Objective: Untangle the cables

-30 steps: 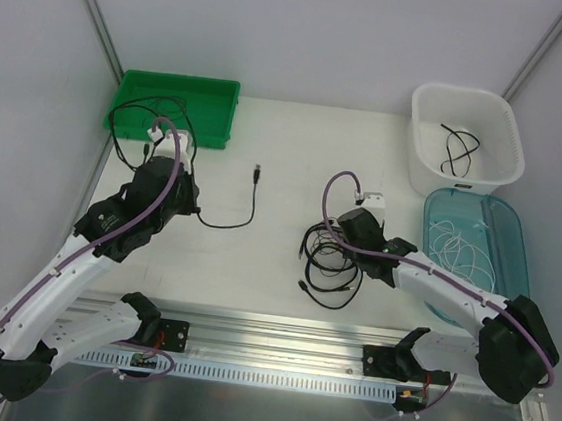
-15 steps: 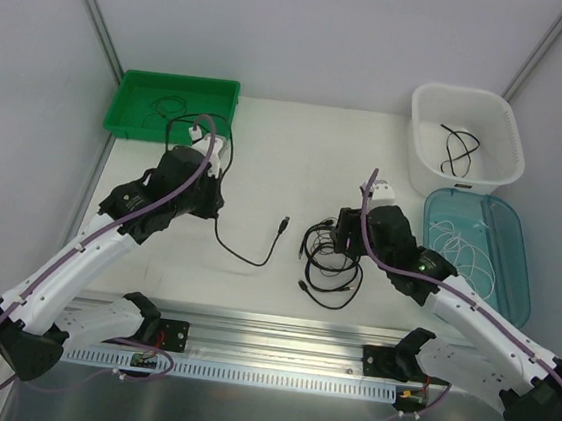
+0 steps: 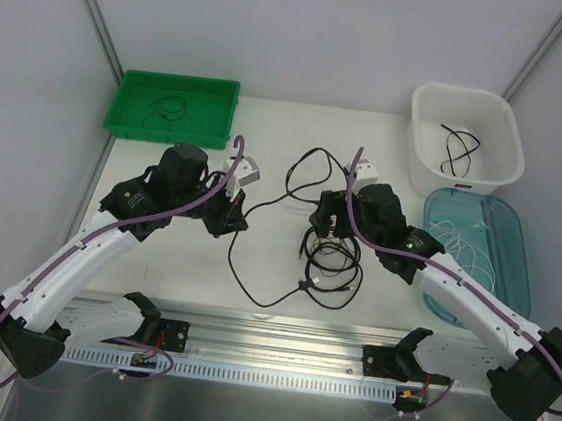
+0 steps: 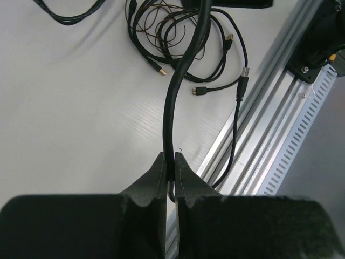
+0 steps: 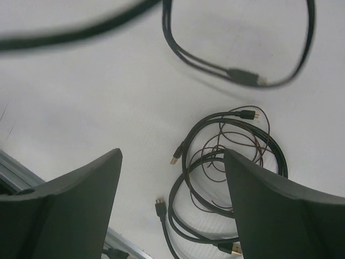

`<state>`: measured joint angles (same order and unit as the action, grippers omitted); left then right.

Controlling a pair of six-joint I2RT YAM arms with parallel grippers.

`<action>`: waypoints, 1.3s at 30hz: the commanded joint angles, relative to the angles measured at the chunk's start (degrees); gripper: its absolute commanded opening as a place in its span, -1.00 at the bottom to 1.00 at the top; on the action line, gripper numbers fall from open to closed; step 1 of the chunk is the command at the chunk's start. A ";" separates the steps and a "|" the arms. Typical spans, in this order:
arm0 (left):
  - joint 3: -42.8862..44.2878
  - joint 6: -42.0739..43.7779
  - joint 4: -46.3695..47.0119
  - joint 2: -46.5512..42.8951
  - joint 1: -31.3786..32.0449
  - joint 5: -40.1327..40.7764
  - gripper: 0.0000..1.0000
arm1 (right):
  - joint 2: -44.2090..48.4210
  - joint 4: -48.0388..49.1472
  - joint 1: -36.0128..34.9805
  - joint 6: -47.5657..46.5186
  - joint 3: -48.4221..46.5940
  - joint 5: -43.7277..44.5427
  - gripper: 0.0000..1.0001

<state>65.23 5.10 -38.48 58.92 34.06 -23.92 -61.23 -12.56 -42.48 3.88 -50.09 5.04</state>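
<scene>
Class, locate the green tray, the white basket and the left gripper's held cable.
green tray (image 3: 129,128): top external view, front wall.
white basket (image 3: 471,92): top external view, far rim.
held cable (image 4: 168,113): left wrist view, upright stretch.

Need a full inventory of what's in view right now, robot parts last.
held cable: 1, black, mid-table, pinched by left tool
cable pile: several, black plus a thin brownish one, centre table
green tray: 1, green, far left
tray cable: 1, black, in green tray
basin: 1, white, far right
basin cable: 1, black, in basin
blue tray: 1, translucent blue, right edge
white cable: 1, white, in blue tray
rail: 1, aluminium, near edge
left tool: shut on held cable
right tool: open, above pile
</scene>
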 commanded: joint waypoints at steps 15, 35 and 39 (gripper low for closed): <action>-5.99 8.34 2.36 -3.10 -0.14 -13.42 -1.00 | -13.02 9.39 10.83 -1.25 -3.18 -2.74 0.63; -8.63 3.01 5.25 -6.53 -1.36 3.05 -1.00 | -26.32 29.26 19.27 4.73 0.33 -19.37 -0.83; -9.42 -5.01 7.72 -5.31 -13.00 17.33 -1.00 | -17.29 25.66 23.91 6.22 3.94 -17.52 -0.99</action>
<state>56.18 6.66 -35.35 53.63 28.49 -18.65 -86.78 12.25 -21.93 8.14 -47.42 -12.47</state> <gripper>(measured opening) 0.033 0.052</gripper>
